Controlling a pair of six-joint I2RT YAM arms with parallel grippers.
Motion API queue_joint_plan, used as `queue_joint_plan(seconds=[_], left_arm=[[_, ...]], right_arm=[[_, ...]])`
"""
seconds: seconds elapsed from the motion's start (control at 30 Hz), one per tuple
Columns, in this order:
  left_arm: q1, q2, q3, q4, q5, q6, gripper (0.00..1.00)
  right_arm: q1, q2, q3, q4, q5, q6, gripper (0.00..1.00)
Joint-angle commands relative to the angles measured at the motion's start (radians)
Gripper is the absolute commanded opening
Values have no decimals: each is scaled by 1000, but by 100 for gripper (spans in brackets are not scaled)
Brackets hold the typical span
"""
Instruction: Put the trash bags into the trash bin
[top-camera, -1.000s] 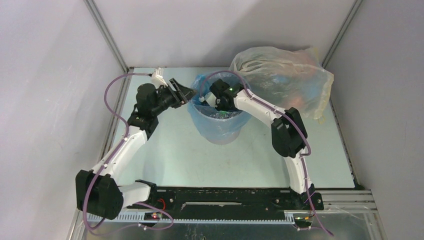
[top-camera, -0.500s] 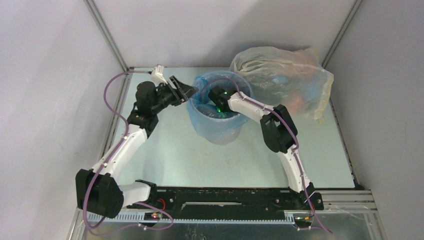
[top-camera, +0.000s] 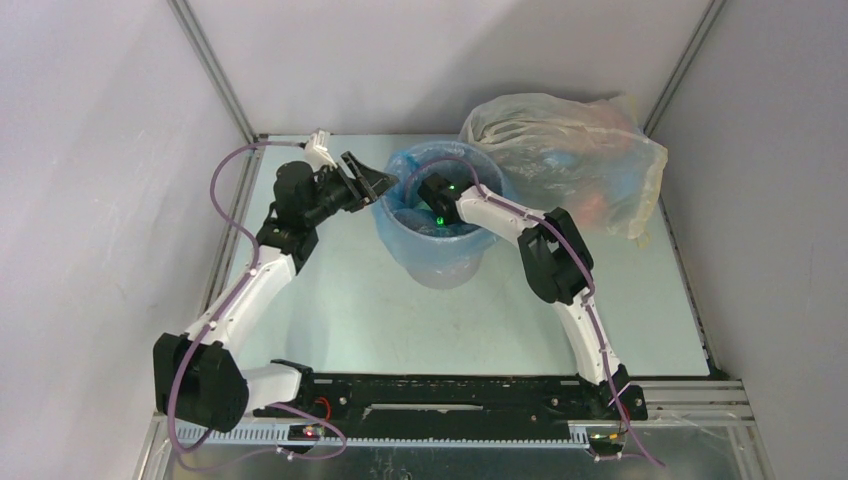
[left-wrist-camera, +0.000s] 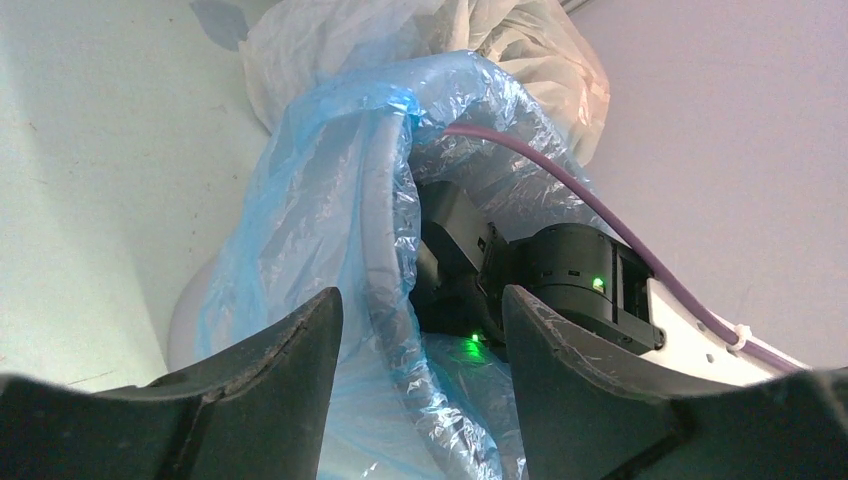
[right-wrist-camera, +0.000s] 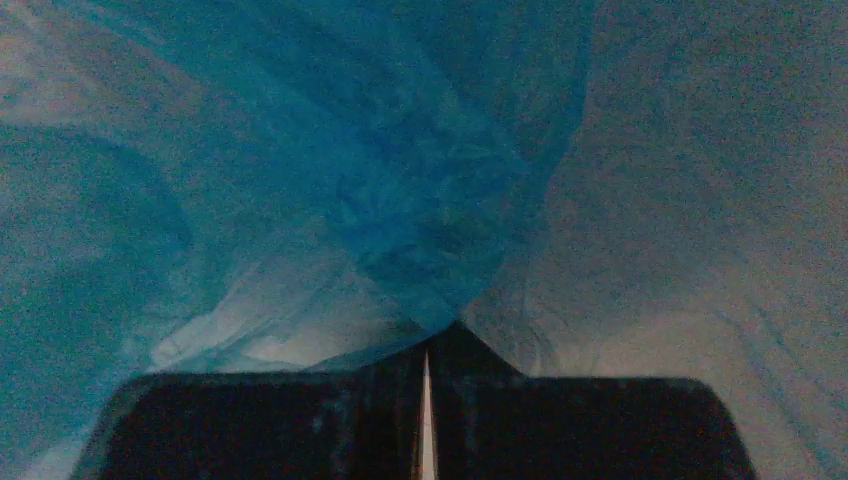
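Right claw (right-wrist-camera: 427, 345) deeper in one trash bin (left-wrist-camera: 385, 235) (one trash bag (right-wrist-camera: 430, 200) pinched)

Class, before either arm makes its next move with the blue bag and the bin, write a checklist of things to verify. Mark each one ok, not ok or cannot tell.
1. The left gripper is open, its fingers either side of the trash bin rim: ok.
2. The right gripper is shut on a fold of the trash bag, down inside the bin: ok.
3. The bag is folded over the rim all the way round: cannot tell; the right arm hides part.
4. The bin stands upright on the table: ok.
5. The large clear bag is apart from the bin: cannot tell; they look close or touching.
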Motion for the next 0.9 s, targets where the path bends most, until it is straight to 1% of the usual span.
queue_joint_plan(seconds=[0.0, 0.17, 0.37, 0.5, 0.7, 0.87], left_arm=[[-4, -8, 71, -13, 16, 34, 64], [-4, -2, 80, -35, 14, 45, 64], [-3, 0, 88, -52, 6, 55, 61], [-3, 2, 91, -54, 2, 59, 54], [-3, 14, 95, -56, 5, 61, 46], [-5, 18, 94, -56, 6, 63, 46]], right_arm=[[-12, 71, 5, 26, -15, 13, 0], [-9, 48, 0, 32, -6, 16, 0], [-2, -100, -62, 105, 1, 20, 0], [12, -193, -106, 153, 44, 19, 0], [18, -253, -134, 165, 56, 19, 0], [19, -289, -137, 164, 55, 20, 0]])
